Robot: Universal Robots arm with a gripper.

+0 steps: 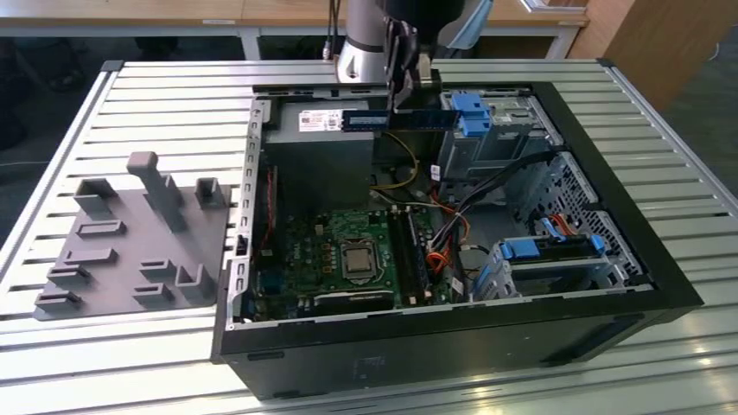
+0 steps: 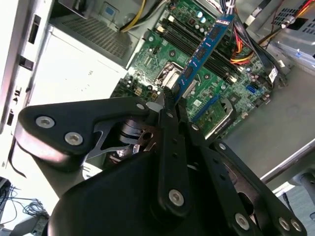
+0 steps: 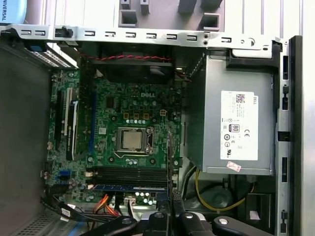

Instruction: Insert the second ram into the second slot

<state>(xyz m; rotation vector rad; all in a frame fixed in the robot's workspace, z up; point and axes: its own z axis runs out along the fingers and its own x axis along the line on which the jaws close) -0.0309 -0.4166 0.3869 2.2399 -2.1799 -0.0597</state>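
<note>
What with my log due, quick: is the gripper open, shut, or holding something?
Gripper: shut on the second ram, held above the open computer case.

The second ram [image 1: 398, 119] is a long, thin blue circuit-board stick with a row of small dark chips. It is held level and on edge in the air, well above the green motherboard [image 1: 311, 251]. The long dark memory slots [image 1: 410, 255] lie apart from it.
</note>
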